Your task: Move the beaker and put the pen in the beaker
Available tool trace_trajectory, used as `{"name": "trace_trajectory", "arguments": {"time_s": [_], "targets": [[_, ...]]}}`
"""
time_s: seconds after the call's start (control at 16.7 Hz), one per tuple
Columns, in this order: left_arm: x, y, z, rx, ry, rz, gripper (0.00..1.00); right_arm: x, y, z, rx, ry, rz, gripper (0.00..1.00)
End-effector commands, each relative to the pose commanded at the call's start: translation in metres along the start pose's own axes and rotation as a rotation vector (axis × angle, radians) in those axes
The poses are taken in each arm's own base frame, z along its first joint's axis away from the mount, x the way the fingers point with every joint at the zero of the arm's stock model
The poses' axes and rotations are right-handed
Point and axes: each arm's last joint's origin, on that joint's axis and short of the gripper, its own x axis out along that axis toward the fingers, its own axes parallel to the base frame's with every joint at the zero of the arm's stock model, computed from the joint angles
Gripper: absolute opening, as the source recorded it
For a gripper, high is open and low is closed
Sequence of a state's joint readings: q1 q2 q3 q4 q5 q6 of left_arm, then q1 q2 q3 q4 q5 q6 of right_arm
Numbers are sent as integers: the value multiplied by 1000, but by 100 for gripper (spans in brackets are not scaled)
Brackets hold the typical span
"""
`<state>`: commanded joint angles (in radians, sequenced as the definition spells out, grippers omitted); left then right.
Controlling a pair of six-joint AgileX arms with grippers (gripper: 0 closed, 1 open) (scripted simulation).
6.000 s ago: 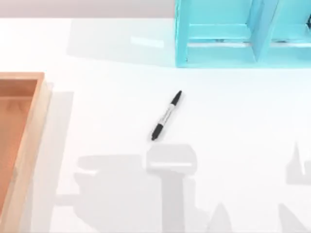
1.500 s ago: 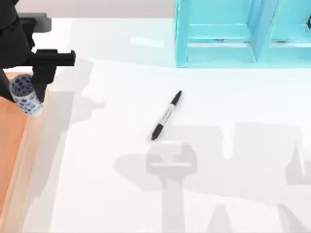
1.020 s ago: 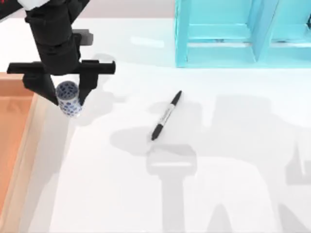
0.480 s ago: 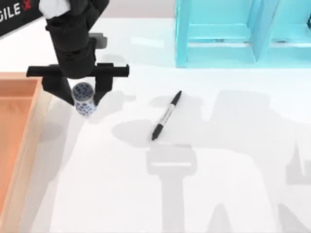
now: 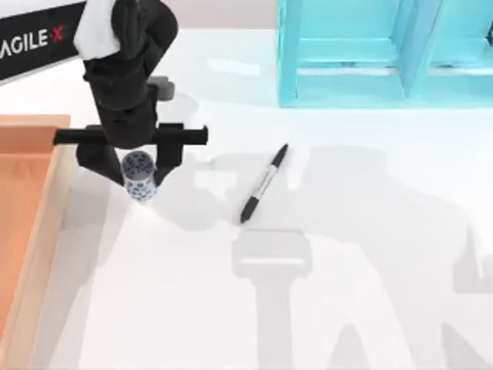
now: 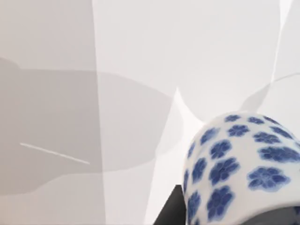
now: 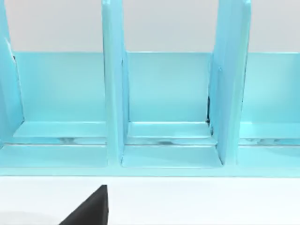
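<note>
Gripping the beaker (image 5: 139,176) between its two black fingers (image 5: 169,155), the left pincer (image 5: 132,163) is hanging over the counter (image 5: 347,308) at about nine to ten o'clock from the middle of the top view, just past the rim of the wooden tray (image 5: 55,173) lying at the nine o'clock edge. Whether the beaker's base is touching the counter or hanging just above it cannot be told. In the left wrist view its blue-flowered white wall (image 6: 239,173) is sitting close under the camera, with bare counter beyond.

The pen (image 5: 263,183) is lying flat on the counter near the centre, at three o'clock from the beaker and well apart from it, its length running from roughly seven to one o'clock. The turquoise shelf unit (image 5: 370,54) is standing at the twelve to one o'clock edge, and the right wrist view is looking into its compartments (image 7: 166,93); whether the right pincer is open or closed cannot be told.

Judging by this, the beaker-moving step is under way. The next move is probably calling for setting the beaker upright on open counter, releasing it without tipping, and then picking the pen up.
</note>
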<state>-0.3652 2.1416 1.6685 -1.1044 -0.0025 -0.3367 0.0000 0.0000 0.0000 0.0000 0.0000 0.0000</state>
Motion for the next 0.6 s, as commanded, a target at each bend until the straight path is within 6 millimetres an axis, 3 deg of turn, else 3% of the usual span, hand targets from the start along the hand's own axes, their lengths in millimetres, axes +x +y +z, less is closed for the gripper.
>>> {"name": "trace_trajectory", "arguments": {"time_s": [0.12,0.6], "targets": [[0,0,0,0,0,0,0,0,0,0,0,0,0,100],[0,0,0,0,0,0,60,0,0,0,0,0,0,100]]}}
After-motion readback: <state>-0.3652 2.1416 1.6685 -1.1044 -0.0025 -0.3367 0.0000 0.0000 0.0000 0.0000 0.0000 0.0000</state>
